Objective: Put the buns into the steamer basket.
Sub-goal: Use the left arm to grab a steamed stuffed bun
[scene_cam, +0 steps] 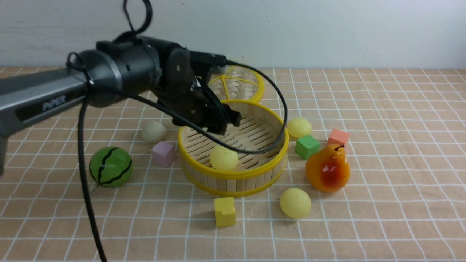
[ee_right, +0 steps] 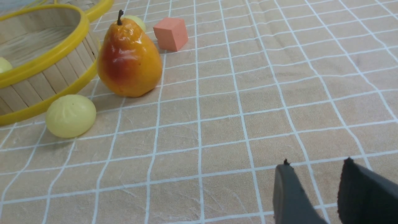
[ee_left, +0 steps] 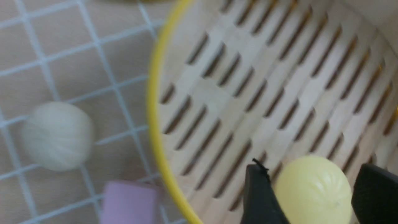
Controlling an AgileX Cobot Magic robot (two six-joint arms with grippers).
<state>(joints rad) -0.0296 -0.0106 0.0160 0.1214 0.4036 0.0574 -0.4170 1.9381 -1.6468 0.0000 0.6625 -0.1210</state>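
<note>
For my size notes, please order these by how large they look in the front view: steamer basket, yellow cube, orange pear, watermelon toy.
1. Steamer basket
2. Orange pear and watermelon toy: too alike to rank
3. Yellow cube

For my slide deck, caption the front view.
The left gripper over the steamer basket, one bun inside, three outside.
</note>
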